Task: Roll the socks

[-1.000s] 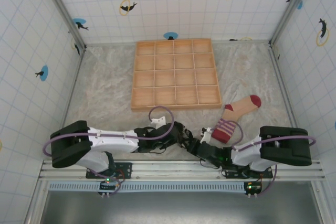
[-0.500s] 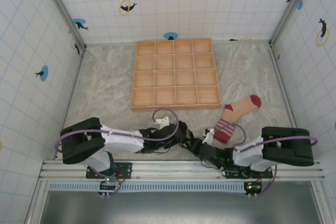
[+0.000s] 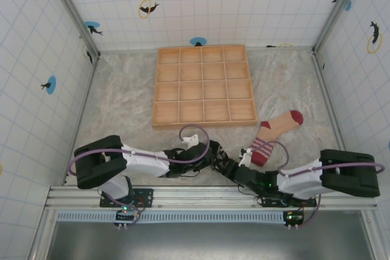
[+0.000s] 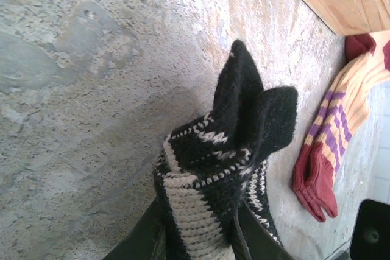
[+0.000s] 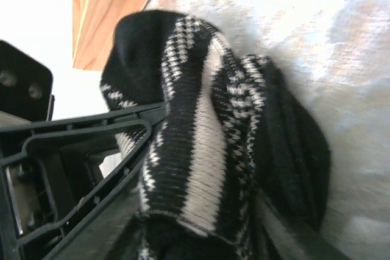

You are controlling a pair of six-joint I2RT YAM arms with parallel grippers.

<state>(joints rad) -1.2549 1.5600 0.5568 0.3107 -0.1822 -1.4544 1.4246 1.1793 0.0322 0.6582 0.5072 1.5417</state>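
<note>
The pale, mottled worktop (image 3: 122, 108) carries a sixteen-compartment wooden tray (image 3: 201, 123) toward the back; a tan sock (image 3: 275, 133) lies flat near the tray's front right corner.

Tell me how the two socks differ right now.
The black-and-white sock is bunched up in the left gripper; the tan sock lies flat, ungripped. The black-and-white sock is dark with cream bands; the tan sock is light with purple stripes and a dark red cuff. Both are knitted.
</note>
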